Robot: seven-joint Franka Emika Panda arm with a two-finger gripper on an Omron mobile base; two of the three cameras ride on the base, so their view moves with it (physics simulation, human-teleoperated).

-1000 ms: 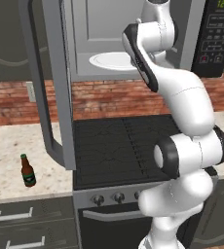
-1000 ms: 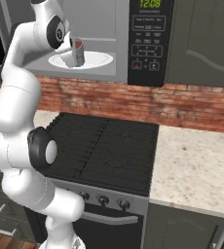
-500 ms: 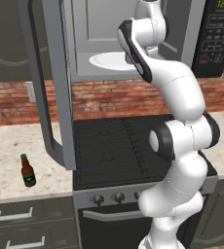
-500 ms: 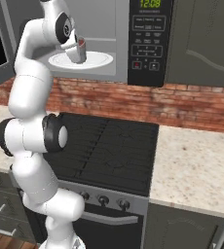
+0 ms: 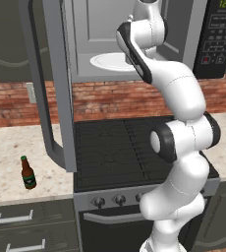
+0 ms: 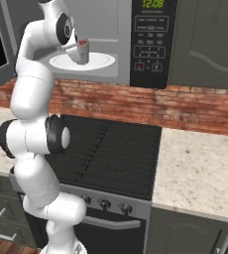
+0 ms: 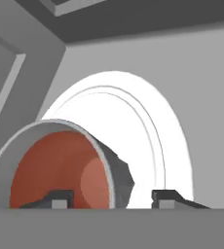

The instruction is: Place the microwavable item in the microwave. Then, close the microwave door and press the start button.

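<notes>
The translucent greyish cup (image 6: 83, 51) with reddish-brown contents stands upright on the white turntable plate (image 6: 100, 62) inside the microwave (image 6: 151, 44). My gripper (image 6: 76, 45) is at the cup's upper rim, reaching in from the left. In the hand view the cup (image 7: 50, 170) fills the lower left, and the gripper (image 7: 112, 199) is open, one finger over the cup's mouth and the other outside its wall. The plate (image 7: 148, 131) lies behind. The microwave door (image 5: 48, 88) hangs wide open to the left. In the left base view my arm hides the cup.
A brown green-labelled bottle (image 5: 28, 173) stands on the left counter near its front edge. The black stove top (image 5: 115, 142) lies under the microwave. A speckled counter (image 6: 200, 168) runs to the right, below a dark cupboard (image 6: 205, 39).
The arm's elbow has swung up and inward while the hand stayed in the cavity. The cup has shifted slightly deeper and stands on the plate; the fingers now sit apart.
</notes>
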